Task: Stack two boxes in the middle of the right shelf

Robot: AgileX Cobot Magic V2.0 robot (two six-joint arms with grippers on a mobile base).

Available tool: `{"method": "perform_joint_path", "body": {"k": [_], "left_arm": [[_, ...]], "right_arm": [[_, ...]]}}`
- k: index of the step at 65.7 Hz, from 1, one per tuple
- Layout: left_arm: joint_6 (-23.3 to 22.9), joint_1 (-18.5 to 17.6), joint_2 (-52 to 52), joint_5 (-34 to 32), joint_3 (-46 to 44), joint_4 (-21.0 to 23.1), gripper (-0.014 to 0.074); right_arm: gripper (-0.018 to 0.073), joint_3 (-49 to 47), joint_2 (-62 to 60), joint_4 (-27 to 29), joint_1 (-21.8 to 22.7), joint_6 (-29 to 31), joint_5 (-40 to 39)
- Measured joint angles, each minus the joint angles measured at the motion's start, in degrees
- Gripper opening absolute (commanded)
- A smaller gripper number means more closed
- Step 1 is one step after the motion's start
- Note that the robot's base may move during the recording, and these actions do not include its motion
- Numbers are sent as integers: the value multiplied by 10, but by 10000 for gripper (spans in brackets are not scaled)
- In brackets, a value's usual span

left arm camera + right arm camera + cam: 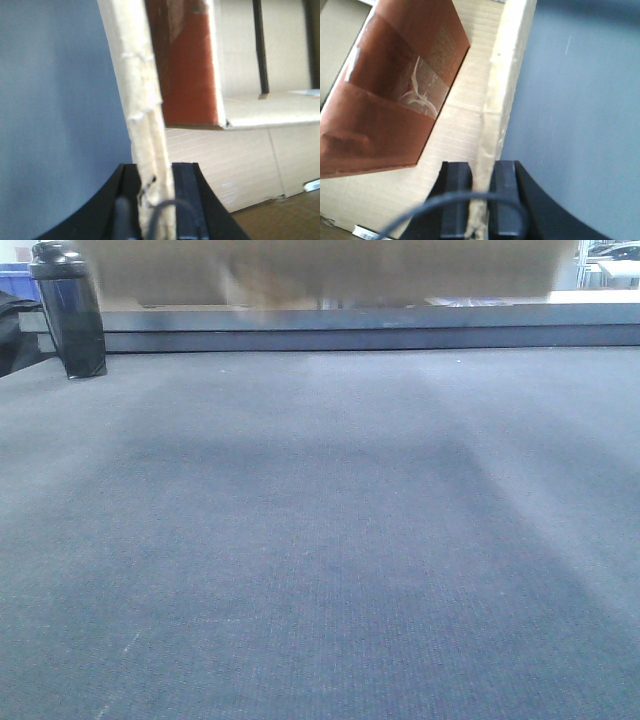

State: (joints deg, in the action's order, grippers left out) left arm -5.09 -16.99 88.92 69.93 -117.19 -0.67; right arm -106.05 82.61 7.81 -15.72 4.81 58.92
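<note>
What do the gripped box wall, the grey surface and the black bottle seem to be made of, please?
The box wall looks like matte corrugated cardboard; its ragged edge shows paper layers. The grey surface seems a matte woven fabric mat, given its fine weave. The black bottle is probably glossy plastic, showing highlights.

Left gripper (157, 172): two matt black, flat-faced jaws on a black housing with curved shoulders. A thin grey cable (162, 204) loops at the base, beside a dull grey stud (121, 212). Right gripper (480, 170): matching black block-shaped jaws and curved black housing, with one dark cable (435, 202) arching across the front.
</note>
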Motion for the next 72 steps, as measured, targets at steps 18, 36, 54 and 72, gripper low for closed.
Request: {"method": "perform_joint_path", "body": {"k": [18, 36, 54, 72], "left_arm": [[0, 0, -24, -9, -50, 1, -111], [0, 0, -23, -2, -50, 3, -111], [0, 0, -23, -2, -50, 7, -111], [0, 0, -23, -2, -50, 7, -111]], "right_arm": [[-154, -49, -22, -1, 0, -1, -6], [-154, -49, -23, 0, 0, -1, 0], [-154, -49, -23, 0, 0, -1, 0], [-154, -49, -23, 0, 0, -1, 0]]}}
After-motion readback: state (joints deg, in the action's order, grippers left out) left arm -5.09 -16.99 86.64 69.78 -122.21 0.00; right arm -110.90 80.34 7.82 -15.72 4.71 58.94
